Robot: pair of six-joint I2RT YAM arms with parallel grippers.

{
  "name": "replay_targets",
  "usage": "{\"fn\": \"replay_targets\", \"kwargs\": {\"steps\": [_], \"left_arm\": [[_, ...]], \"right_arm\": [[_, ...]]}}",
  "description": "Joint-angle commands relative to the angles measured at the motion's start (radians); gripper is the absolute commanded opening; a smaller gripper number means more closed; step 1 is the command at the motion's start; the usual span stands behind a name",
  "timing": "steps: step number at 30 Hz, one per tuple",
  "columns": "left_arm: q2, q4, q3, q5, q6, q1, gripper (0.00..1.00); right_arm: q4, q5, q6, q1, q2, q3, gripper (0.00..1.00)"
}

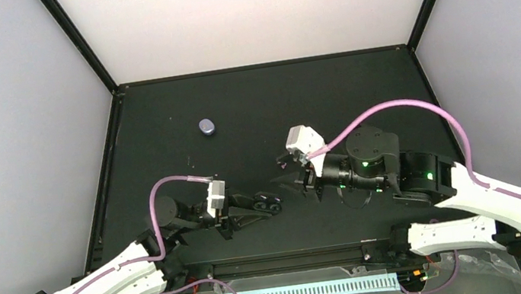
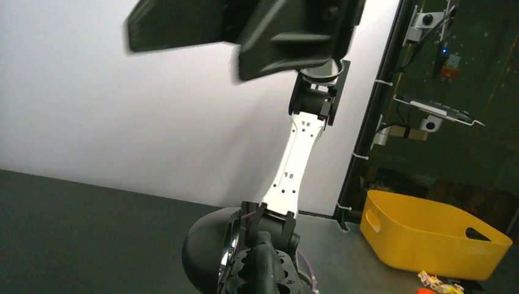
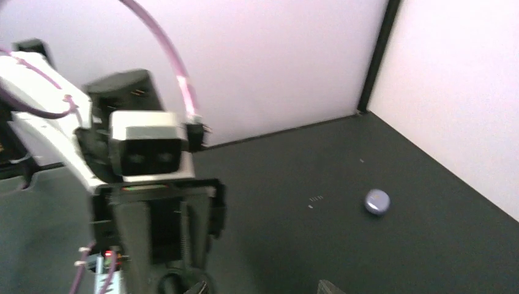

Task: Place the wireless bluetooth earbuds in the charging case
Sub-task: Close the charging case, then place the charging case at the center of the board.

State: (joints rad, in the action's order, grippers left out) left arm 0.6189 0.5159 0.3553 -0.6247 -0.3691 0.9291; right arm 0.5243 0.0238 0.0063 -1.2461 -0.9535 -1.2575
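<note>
Over the black table (image 1: 358, 95) is 1 task thing that I can find. The 2 arms meet near the middle of its near edge, tips facing, probably to work together. The left gripper (image 1: 272, 205) has its jaws on the charging case. The right gripper (image 1: 288, 172) stands spread, holding nothing. A greyish-purple rounded thing lies toward the far left corner, well apart from both. The case is open, so it needs no opening first. The earbuds I cannot see. No writing is readable.
</note>
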Motion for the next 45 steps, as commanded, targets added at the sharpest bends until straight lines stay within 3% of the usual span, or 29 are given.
{"fn": "replay_targets", "kwargs": {"steps": [1, 22, 28, 29, 32, 33, 36, 39, 45], "left_arm": [[-0.022, 0.032, 0.028, -0.002, 0.008, 0.011, 0.02], [-0.035, 0.036, 0.031, 0.007, 0.007, 0.016, 0.02], [-0.034, 0.025, 0.031, 0.024, 0.012, 0.016, 0.02], [-0.035, 0.016, 0.031, 0.042, 0.011, 0.017, 0.02], [-0.036, -0.054, 0.033, 0.209, 0.003, 0.016, 0.02], [-0.029, -0.084, 0.037, 0.333, -0.009, 0.015, 0.01], [0.032, -0.210, 0.092, 0.547, -0.037, -0.011, 0.02], [0.176, -0.333, 0.188, 0.609, -0.083, -0.097, 0.02], [0.550, -0.346, 0.355, 0.393, -0.213, -0.357, 0.02]], "right_arm": [[0.004, 0.126, 0.050, 0.039, -0.036, 0.041, 0.46], [0.010, -0.099, 0.052, 0.050, -0.081, 0.068, 0.49], [-0.003, 0.033, 0.073, 0.050, -0.057, 0.080, 0.50], [-0.014, 0.082, 0.085, 0.050, -0.046, 0.089, 0.54], [-0.050, 0.269, 0.145, 0.065, -0.002, 0.130, 0.66], [-0.062, 0.306, 0.167, 0.079, 0.015, 0.151, 0.68], [-0.125, 0.375, 0.219, 0.121, 0.075, 0.246, 0.74], [-0.158, 0.416, 0.253, 0.144, 0.120, 0.350, 0.78], [-0.158, 0.417, 0.331, 0.160, 0.171, 0.498, 0.82]]}}
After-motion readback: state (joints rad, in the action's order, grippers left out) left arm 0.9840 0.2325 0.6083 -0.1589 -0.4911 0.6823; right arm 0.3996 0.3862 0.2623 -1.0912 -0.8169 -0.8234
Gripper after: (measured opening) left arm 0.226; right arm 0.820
